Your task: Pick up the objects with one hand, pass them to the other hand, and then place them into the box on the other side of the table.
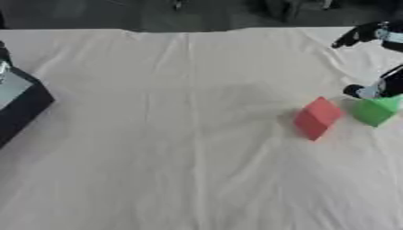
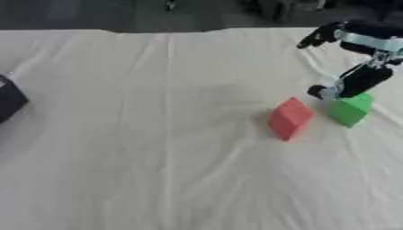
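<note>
A creased white cloth (image 1: 181, 148) is covering the table, and on its right side two matte, sharp-edged blocks are sitting just beside each other — a red block (image 2: 289, 118) and, to its right, a green block (image 2: 349, 109). The right hand (image 2: 358, 58) is reaching in from the upper right corner, black with pale bands, one finger stretching out toward the far edge while a lower fingertip (image 2: 321, 92) is coming down at the green block's upper left corner; whether it is touching or gripping the block is not showing. At the left edge a dark box (image 1: 20, 105) is lying cut off, well apart from the blocks.
</note>
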You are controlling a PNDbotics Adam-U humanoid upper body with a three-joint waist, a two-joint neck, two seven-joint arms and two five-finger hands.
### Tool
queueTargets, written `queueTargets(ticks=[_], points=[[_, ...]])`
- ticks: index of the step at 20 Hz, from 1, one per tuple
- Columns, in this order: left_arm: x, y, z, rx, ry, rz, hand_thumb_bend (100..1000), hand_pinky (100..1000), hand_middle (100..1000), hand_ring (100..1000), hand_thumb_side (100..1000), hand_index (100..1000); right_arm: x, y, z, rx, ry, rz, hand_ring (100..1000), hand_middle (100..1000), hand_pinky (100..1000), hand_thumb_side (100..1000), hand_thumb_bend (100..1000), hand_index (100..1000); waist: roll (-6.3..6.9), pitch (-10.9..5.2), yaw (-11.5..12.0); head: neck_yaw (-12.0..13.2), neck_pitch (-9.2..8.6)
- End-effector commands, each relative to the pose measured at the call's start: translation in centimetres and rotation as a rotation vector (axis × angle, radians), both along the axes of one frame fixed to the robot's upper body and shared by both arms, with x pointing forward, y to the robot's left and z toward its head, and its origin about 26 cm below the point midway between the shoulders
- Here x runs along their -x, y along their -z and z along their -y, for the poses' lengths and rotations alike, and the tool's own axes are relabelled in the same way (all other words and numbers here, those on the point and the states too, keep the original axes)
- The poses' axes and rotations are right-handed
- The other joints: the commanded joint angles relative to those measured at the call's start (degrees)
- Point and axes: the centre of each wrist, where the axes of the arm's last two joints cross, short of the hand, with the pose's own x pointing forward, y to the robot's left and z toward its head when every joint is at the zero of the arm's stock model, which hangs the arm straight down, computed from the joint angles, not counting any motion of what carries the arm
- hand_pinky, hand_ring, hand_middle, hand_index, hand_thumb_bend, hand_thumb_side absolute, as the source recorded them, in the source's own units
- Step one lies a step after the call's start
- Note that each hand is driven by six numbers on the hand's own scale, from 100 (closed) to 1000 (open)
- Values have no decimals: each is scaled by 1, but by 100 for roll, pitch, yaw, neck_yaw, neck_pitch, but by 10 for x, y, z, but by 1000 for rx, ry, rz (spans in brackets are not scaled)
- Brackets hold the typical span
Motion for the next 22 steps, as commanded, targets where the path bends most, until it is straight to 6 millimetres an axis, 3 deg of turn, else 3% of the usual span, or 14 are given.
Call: queueTargets(ticks=[1, 11, 22], points=[[1, -11, -4, -34, -10, 19, 100, 864, 730, 933, 553, 744, 7, -15, 0, 91, -22, -7, 905, 856, 968, 126, 406, 875, 21, -75, 9, -44, -18], [1, -8, -1, -38, -3, 12, 100, 863, 725, 931, 551, 741, -10, -10, -8, 218, -54, -110, 903, 847, 979, 192, 431, 898, 58, -84, -4, -103, 20], [3, -7, 1, -17, -1, 33, 100, 859, 717, 925, 539, 740, -39, 16, -2, 244, -53, -201, 894, 834, 963, 224, 451, 899, 122, -63, -6, -145, 25]])
